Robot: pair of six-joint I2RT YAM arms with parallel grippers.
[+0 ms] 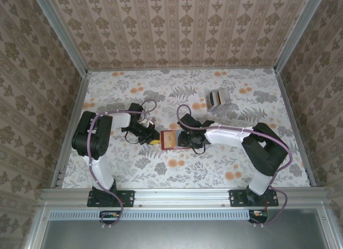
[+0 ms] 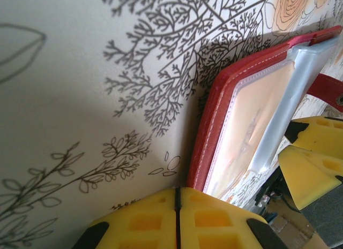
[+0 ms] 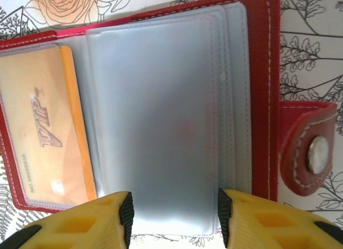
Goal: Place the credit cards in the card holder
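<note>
Geometry matters most from where I sit: the small red leather-like folding card holder (image 1: 168,137) lies open near the middle of the floral-patterned table (image 1: 214,168), a little toward its near edge and directly between both grippers; the left gripper (image 1: 155,141) meets it from the left-edge side and the right gripper (image 1: 181,137) from the right-edge side, so I judge neither arm clearly nearer.

In the right wrist view the yellow plastic credit card (image 3: 43,126) stamped VIP sits inside one leaf's pocket; frosted clear plastic sleeves (image 3: 155,110) cover the other leaf, with the red snap tab (image 3: 309,152) beyond them; their long axis runs straight toward the right hand, whose jaws stand partly apart over the sleeves' near edge, holding nothing I can make out.

The left jaws are pressed together; the holder's red corner meets their tips, and I cannot tell whether it is pinched; whether the sleeves hold pale cards I cannot tell either.
</note>
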